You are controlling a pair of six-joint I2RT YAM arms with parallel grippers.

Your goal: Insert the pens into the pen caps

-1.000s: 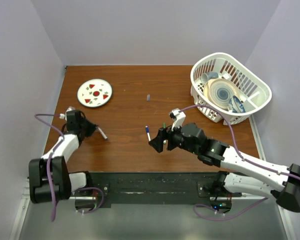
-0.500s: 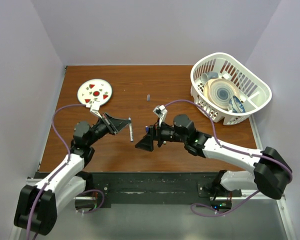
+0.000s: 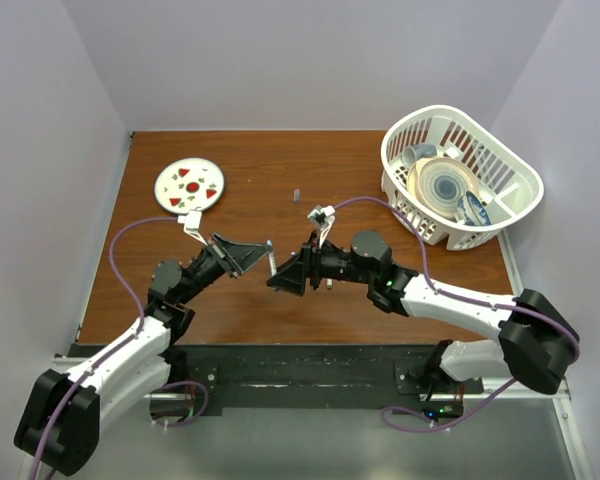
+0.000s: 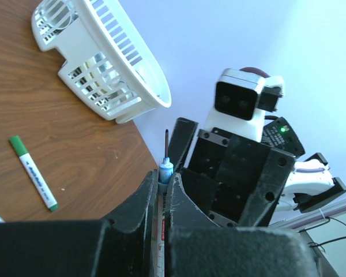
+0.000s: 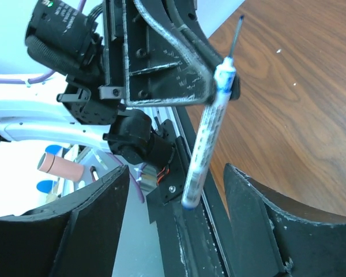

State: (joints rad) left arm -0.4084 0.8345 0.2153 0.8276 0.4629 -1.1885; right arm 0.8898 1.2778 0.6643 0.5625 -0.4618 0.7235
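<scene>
My left gripper [image 3: 263, 252] is shut on a white pen [image 3: 271, 262] and holds it above the table's middle. In the left wrist view its blue collar [image 4: 165, 171] and bare dark nib stick out past the jaws of that gripper [image 4: 164, 180]. My right gripper [image 3: 282, 280] faces it, open. In the right wrist view the pen [image 5: 207, 144] hangs between the right gripper's [image 5: 177, 179] spread fingers, touching neither. A small dark pen cap [image 3: 296, 195] lies farther back. A white pen with green ends [image 4: 33, 172] lies on the table.
A white basket [image 3: 500, 160] of dishes stands at the back right. It also shows in the left wrist view as the basket [image 4: 104, 63]. A round patterned plate [image 3: 190, 186] lies at the back left. Walls close in the table on three sides.
My left arm swung from the left side to the middle with the pen. My right gripper came to meet it, and its fingers now flank the pen's rear end.
</scene>
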